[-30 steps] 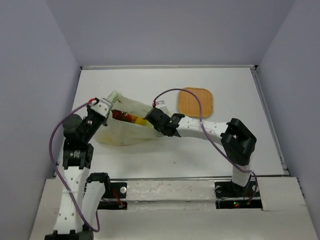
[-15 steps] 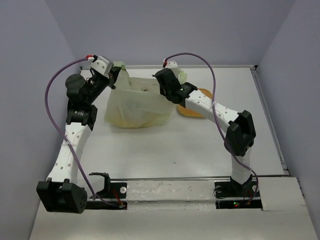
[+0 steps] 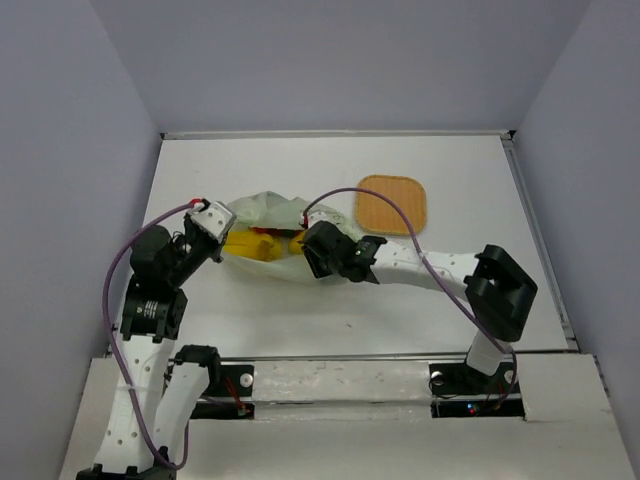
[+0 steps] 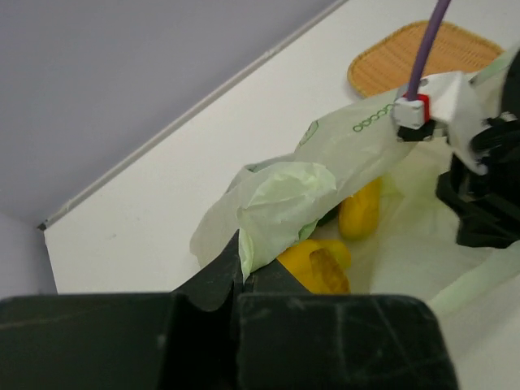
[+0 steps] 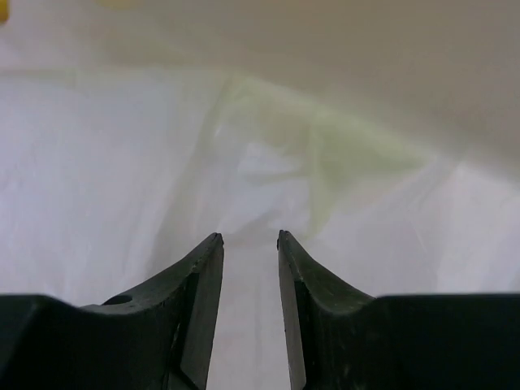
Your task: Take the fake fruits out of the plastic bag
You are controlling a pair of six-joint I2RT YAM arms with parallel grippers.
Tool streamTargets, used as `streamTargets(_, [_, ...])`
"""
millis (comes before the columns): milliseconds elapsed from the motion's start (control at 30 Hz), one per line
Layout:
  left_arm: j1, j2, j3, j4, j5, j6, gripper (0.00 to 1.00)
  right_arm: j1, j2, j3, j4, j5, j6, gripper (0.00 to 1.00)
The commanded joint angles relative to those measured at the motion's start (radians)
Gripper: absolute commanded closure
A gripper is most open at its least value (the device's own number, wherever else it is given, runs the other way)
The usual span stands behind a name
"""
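Film at the left edge of the plastic bag (image 3: 268,212) is clamped between the fingers of the left gripper (image 4: 240,253), which are pressed fully together on a pale green fold. The bag is seen slumped flat on the desk (image 3: 400,300), between the two arms. The fake fruits (image 4: 360,213) are found among its folds: two yellow pieces are visible in the left wrist view, and a small red patch is seen beside them from above. The right gripper (image 5: 248,237) is held low at the bag's right side, its fingers set slightly apart with nothing seen clamped between them and blurred film just ahead. An orange woven mat (image 3: 393,205) is laid apart, further back on the right.
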Motion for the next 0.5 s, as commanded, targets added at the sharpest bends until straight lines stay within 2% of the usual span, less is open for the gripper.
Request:
streamTargets(0, [0.008, -0.075, -0.035, -0.145, -0.079, 0.067, 1.0, 0.046, -0.169, -0.096, 0.072, -0.072, -0.086, 0.62])
streamTargets(133, [0.008, -0.106, -0.039, -0.206, -0.095, 0.093, 1.0, 0.046, -0.285, -0.205, 0.068, -0.052, -0.131, 0.62])
streamTargets(200, [0.008, -0.124, -0.062, -0.208, -0.117, 0.1, 1.0, 0.046, -0.293, -0.202, 0.051, -0.038, -0.149, 0.55])
streamTargets(300, [0.008, -0.154, -0.091, -0.203, -0.109, 0.129, 1.0, 0.046, -0.247, -0.136, 0.052, -0.047, -0.148, 0.45])
streamTargets(467, [0.008, -0.187, -0.13, -0.173, -0.117, 0.154, 1.0, 0.046, -0.083, 0.081, 0.159, -0.032, -0.112, 0.28])
